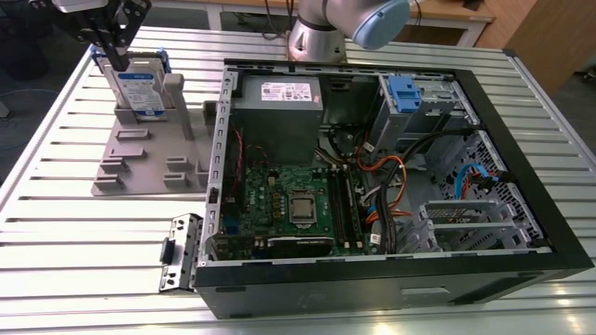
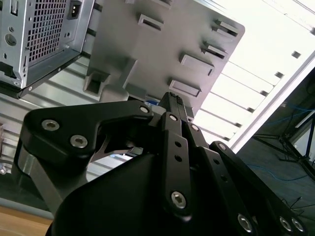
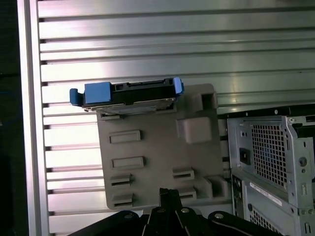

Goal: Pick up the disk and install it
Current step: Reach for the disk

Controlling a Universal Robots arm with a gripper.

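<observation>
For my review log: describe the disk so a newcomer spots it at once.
Beside the open computer case, toward the exterior view's left, lies a grey fixture plate. The disk stands on edge at its far end: silver, white-and-blue label, blue bracket, unlike the grey power supply in the case.

A holder (image 1: 139, 167) and an open case (image 1: 535, 188) are set on the table (image 1: 56, 237), with the holder just beside the case, at the exterior view's left. The disk (image 1: 142, 87) is stood on edge in a slot at the holder's far end. The gripper (image 1: 114, 56) is placed over the disk's top edge; whether it touches cannot be told. Inside the case, the power supply (image 1: 279, 105) is seated in the far corner nearest the holder. The drive cage (image 1: 414, 105) is set to the exterior view's right of it, and the board (image 1: 289, 202) is laid in front of it. The arm's base (image 1: 317, 42) is mounted behind the case.
</observation>
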